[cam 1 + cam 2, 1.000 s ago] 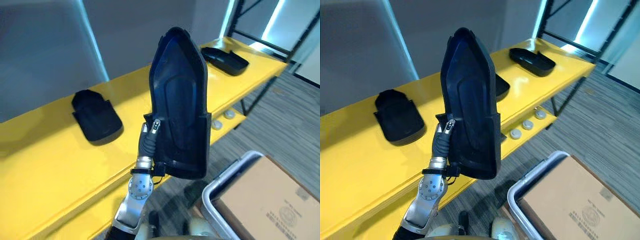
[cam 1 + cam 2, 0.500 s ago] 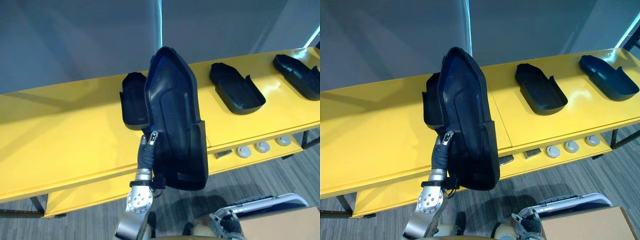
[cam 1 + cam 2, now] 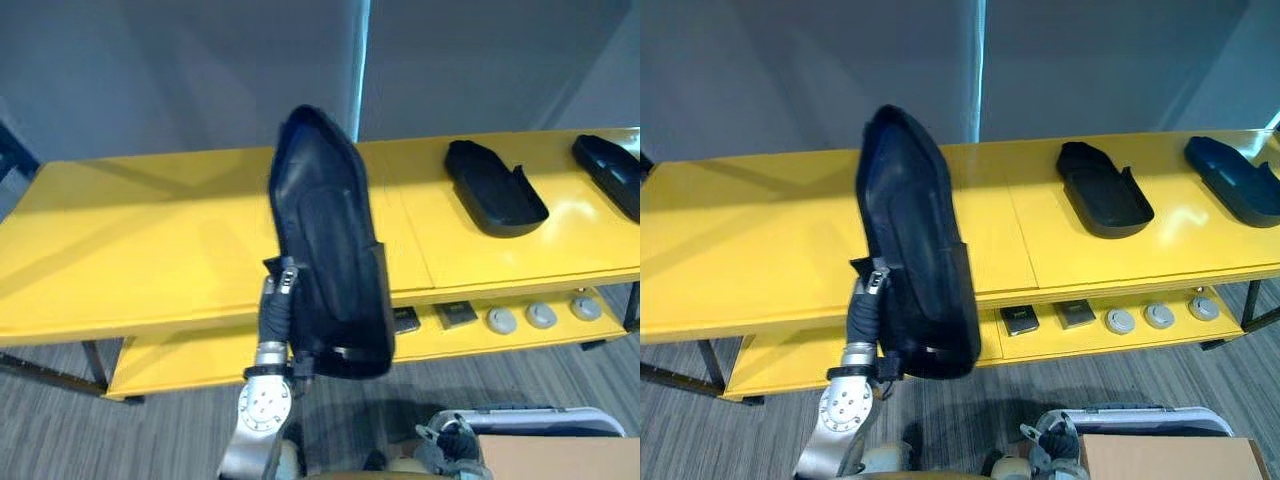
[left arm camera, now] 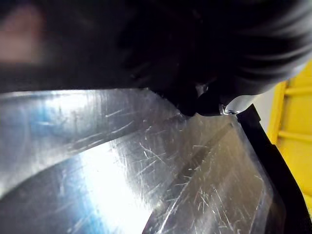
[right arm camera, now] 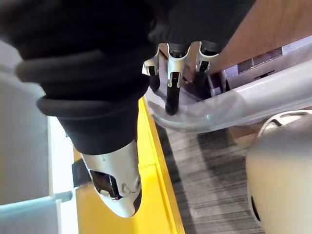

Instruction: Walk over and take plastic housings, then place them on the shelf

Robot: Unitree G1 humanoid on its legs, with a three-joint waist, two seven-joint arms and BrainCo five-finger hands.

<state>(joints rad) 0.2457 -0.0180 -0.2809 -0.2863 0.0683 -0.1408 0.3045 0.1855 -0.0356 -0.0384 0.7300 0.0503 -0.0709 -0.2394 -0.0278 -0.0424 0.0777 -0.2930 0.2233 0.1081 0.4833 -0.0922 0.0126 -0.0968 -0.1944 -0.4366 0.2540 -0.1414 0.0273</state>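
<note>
We see the held housing (image 3: 330,260) upright in the air, in front of the yellow shelf (image 3: 150,240), not on it. It's a long dark plastic shell: narrow rounded tip on top, wider squared base w/ side notches below. The hollow side is toward us, w/ a raised rim & a shallow oblong recess down the middle. Close up, its surface is glossy w/ fine scratches.

L hand (image 3: 278,300) is clamped on its lower edge, thumb on the near face, fingers hidden behind. R hand (image 5: 169,68) hangs low by the grey bin (image 3: 530,412), fingers loose & apart, holding nothing.

To the right, flat on the shelf top, hollow side up: second housing (image 3: 495,188), matte black, & third housing (image 3: 612,175) at the view's edge, well apart.

The shelf top is smooth, shiny yellow sheet w/ a seam. On the lower tier are three round grey discs (image 3: 541,316) & two small dark square pieces (image 3: 405,320). The bin has a rounded plastic rim, w/ a brown cardboard box (image 3: 565,462) against it. The floor is grey striped carpet (image 3: 150,430).
</note>
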